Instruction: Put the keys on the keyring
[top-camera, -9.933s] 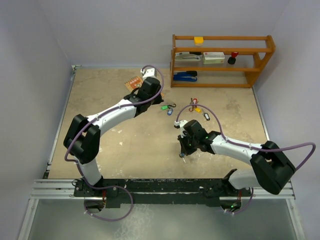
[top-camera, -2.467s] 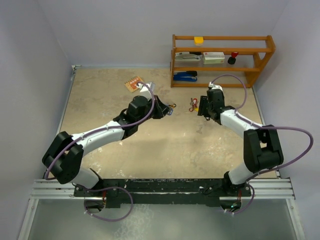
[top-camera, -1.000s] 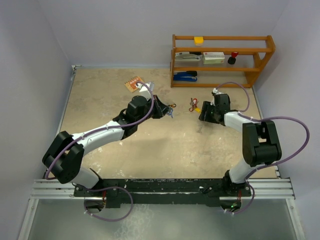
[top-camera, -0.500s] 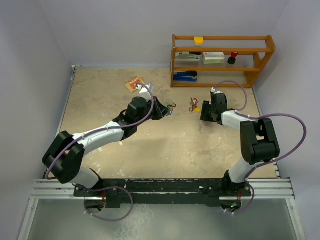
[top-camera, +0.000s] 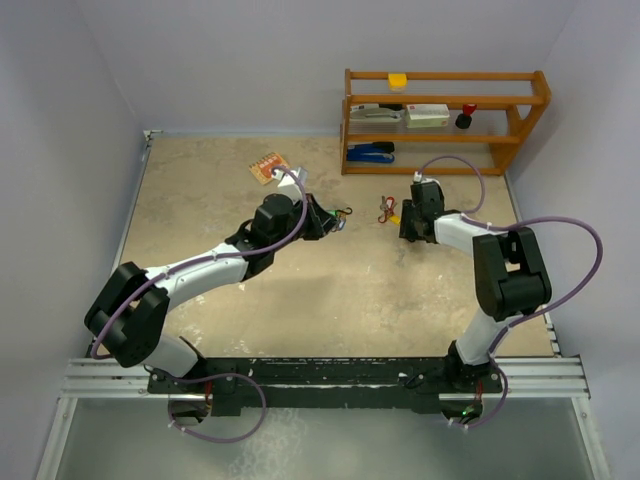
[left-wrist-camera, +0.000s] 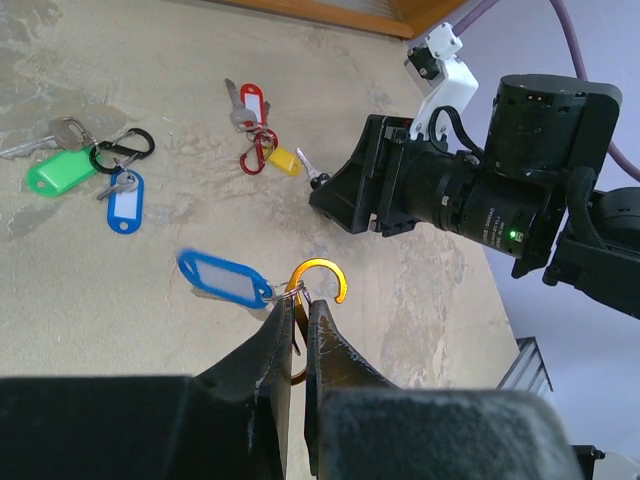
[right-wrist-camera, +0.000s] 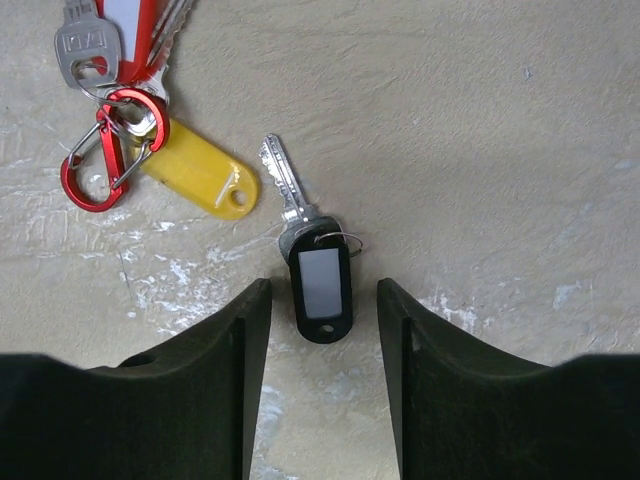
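Observation:
My left gripper (left-wrist-camera: 300, 305) is shut on an orange clip (left-wrist-camera: 320, 272) and holds it above the table. A key with a blue tag (left-wrist-camera: 222, 279) hangs from that clip. My right gripper (right-wrist-camera: 322, 300) is open and low over the table. A silver key with a black tag (right-wrist-camera: 320, 280) lies flat between its fingers (right-wrist-camera: 245, 330), touching neither. A red clip (right-wrist-camera: 100, 165) with a yellow tag (right-wrist-camera: 200, 172) and a red-tagged key lies just beyond. In the top view the left gripper (top-camera: 330, 222) and right gripper (top-camera: 405, 228) are apart.
A black clip (left-wrist-camera: 125, 150) with a green-tagged key (left-wrist-camera: 58, 170) and a blue-tagged key (left-wrist-camera: 125, 205) lies on the table left of the red clip (left-wrist-camera: 258, 150). A wooden shelf (top-camera: 440, 120) stands at the back right. An orange card (top-camera: 268, 167) lies at the back.
The right wrist has moved well back and slightly right over the keys near the red clip. The left gripper has moved a short way and risen slightly, still holding the orange clip.

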